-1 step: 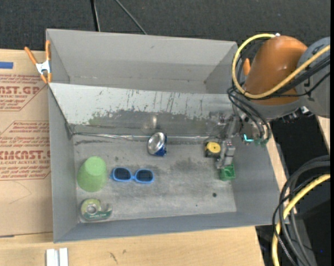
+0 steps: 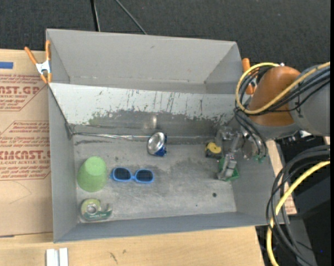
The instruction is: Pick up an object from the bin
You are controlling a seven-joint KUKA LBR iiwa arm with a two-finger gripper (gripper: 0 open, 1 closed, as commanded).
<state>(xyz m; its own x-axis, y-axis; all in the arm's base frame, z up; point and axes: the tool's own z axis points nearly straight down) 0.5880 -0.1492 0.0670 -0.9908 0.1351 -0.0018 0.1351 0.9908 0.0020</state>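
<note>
In the bin (image 2: 139,60), one green cup (image 2: 92,174), one can (image 2: 156,143), one tool (image 2: 229,167)

The brown cardboard (image 2: 17,121) beside the left edge of the grey bin (image 2: 139,60) has red print. Big letters near its top read "CAST.GP". Lower down, big letters read "CAST" again, with the small words "CELL-CAST ACRYLIC SHEET" under them.

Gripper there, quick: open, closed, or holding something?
Gripper: cannot be told; it is down by a small green thing at the right of the bin.
</note>
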